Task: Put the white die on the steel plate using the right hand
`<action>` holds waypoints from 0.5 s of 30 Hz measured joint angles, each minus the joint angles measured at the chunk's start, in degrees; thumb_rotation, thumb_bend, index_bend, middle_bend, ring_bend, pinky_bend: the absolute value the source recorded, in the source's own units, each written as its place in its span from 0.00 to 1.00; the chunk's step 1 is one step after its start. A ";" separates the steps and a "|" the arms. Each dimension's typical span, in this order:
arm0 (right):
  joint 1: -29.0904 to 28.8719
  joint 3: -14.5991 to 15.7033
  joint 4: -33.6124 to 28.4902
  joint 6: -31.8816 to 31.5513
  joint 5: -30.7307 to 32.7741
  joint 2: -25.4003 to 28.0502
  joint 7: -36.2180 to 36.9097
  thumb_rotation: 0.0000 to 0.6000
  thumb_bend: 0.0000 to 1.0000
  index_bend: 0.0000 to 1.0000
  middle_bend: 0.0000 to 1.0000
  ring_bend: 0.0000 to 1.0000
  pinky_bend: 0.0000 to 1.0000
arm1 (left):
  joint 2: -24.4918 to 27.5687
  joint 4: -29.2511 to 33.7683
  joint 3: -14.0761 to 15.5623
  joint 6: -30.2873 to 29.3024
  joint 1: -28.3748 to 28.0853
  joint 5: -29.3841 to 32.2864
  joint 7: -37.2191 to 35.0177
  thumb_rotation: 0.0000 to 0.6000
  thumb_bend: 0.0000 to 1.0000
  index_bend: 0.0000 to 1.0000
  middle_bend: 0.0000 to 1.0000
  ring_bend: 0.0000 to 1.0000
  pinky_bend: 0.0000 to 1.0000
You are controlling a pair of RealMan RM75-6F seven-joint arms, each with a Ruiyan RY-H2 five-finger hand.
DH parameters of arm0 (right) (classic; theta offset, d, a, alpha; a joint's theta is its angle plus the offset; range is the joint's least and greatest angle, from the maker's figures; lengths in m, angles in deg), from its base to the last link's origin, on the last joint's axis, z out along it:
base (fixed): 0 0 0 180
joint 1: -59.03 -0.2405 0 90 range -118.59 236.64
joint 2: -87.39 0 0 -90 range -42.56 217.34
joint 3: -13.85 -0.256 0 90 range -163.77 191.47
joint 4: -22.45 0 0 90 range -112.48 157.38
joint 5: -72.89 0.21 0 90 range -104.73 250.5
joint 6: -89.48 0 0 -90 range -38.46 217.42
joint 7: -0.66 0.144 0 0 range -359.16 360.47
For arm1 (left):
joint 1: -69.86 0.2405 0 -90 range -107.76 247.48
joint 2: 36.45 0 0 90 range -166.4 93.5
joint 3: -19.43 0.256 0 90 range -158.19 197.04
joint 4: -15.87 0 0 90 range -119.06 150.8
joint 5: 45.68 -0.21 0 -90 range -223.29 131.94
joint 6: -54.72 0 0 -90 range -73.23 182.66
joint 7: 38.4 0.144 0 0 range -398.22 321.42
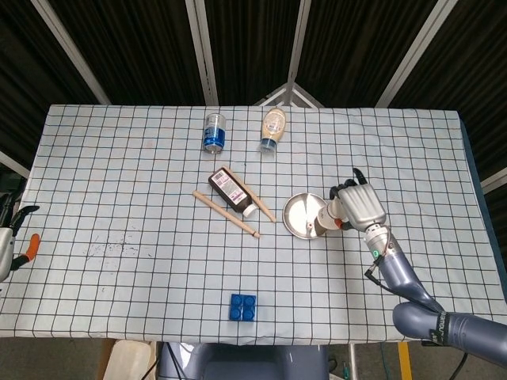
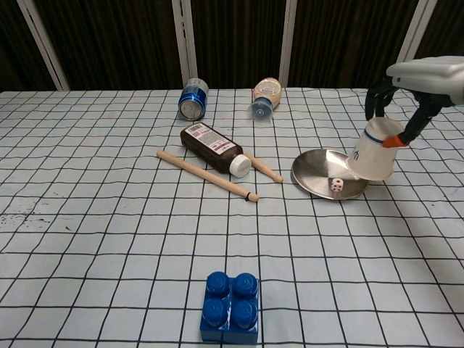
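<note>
Right hand: grips a white paper cup from above, mouth down and tilted, over the 3 o'clock edge of the steel plate.
White die: lies inside the steel plate, toward its 5 o'clock side in the chest view, just beside the cup's lower rim; hidden in the head view.
Left hand: at the table's 9 o'clock edge in the head view, only partly in frame; open and empty.
Brown bottle: on its side at 9 o'clock of the plate, white cap toward the plate.
Wooden sticks: two, one on each side of the bottle.
Blue can: on its side at the far edge.
Beige squeeze bottle: near the can, at its 3 o'clock.
Blue brick: at 6 o'clock, near edge.
</note>
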 measured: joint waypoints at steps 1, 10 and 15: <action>-0.37 -0.06 -0.04 0.00 0.24 -0.33 -0.33 1.00 0.38 0.51 0.47 0.27 0.00 | 0.01 -0.03 -0.02 0.02 0.00 0.05 -0.03 1.00 0.64 0.23 0.00 0.00 0.12; -2.47 -0.22 0.83 0.14 1.64 -3.39 -1.46 1.00 0.38 0.51 0.47 0.27 0.00 | 0.05 -0.16 -0.12 0.17 -0.01 0.34 -0.16 1.00 0.64 0.23 0.00 0.00 0.12; -3.65 -0.11 2.34 0.72 2.07 -5.22 -1.47 1.00 0.38 0.51 0.47 0.27 0.00 | 0.00 -0.21 -0.18 0.29 -0.07 0.49 -0.10 1.00 0.64 0.23 0.00 0.00 0.12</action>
